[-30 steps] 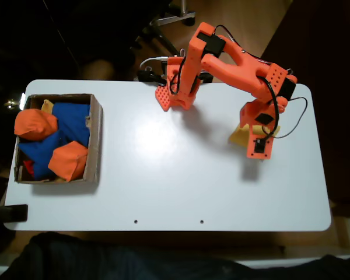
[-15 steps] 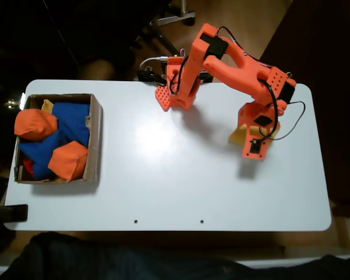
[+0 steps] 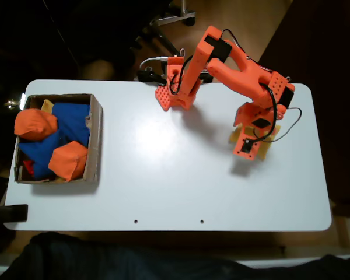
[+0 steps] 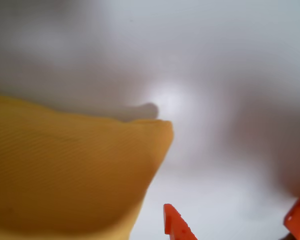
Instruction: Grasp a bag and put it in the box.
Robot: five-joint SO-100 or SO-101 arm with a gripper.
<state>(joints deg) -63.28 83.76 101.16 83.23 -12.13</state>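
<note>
In the fixed view the yellow bag lies on the white table at the right, mostly covered by my orange gripper, which hovers over it. Yellow corners stick out at the gripper's left and lower right. Up close in the wrist view, the bag is blurred and takes up the lower left. An orange fingertip stands just right of it and a second orange part sits at the lower right corner. Bare table shows between them, so my gripper looks open with nothing inside. The brown cardboard box stands at the table's left end.
The box holds orange beanbags and blue beanbags, piled above its walls. The arm's base is at the table's far edge. The white table is bare between the box and the gripper.
The gripper has barely moved, still over the yellow bag. The bag and the box have not moved.
</note>
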